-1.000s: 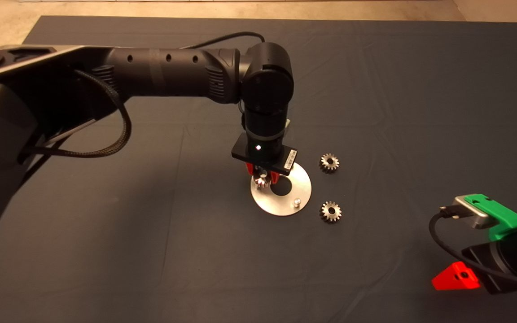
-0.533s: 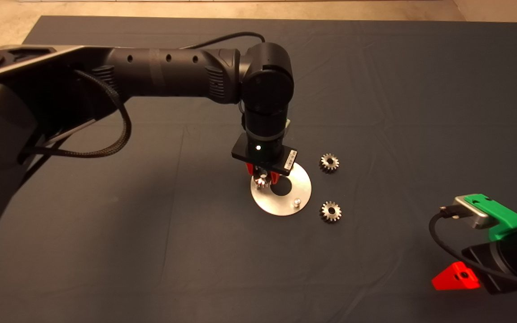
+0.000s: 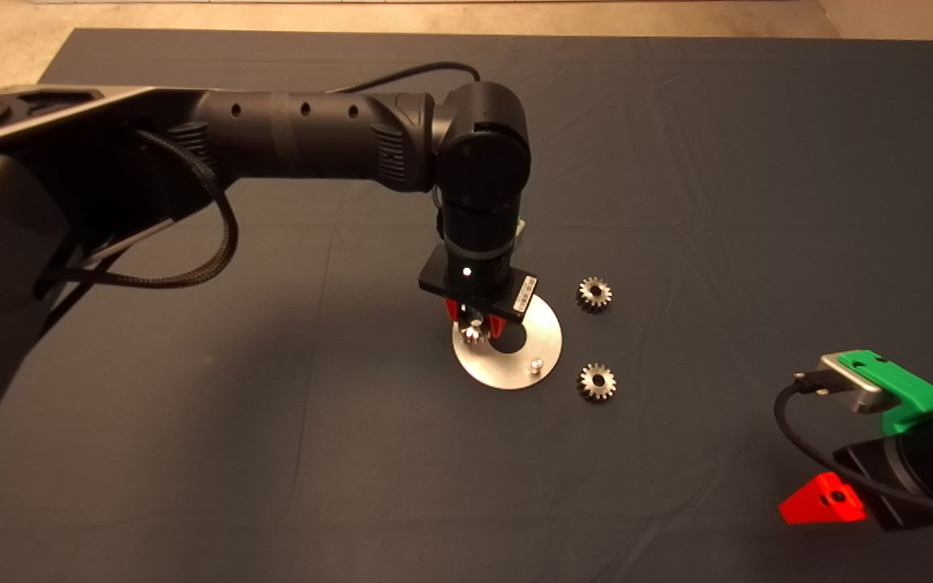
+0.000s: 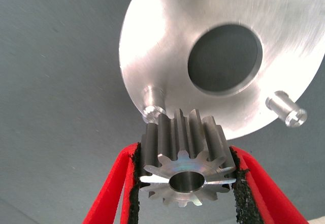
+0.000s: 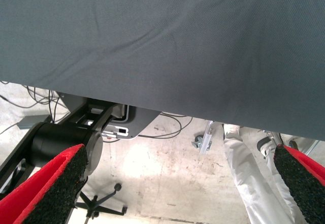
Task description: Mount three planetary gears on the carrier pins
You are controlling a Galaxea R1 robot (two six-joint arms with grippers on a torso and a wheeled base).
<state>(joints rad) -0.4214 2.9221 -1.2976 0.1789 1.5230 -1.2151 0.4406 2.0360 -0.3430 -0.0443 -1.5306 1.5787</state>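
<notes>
I see the left gripper (image 4: 185, 183) clamped on one planetary gear (image 4: 186, 165), held just above the disc's (image 3: 543, 330) left pin (image 4: 151, 110). Two gears (image 3: 594, 293) (image 3: 596, 381) lie right of the disc. The right gripper (image 5: 172, 183) is parked near right, fingers apart.

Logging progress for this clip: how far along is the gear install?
No gear is seated yet. The left claw grips one planetary gear just above a carrier pin on the silver disc, not yet threaded on. Two gears wait on the mat. The right claw is parked, open.
</notes>
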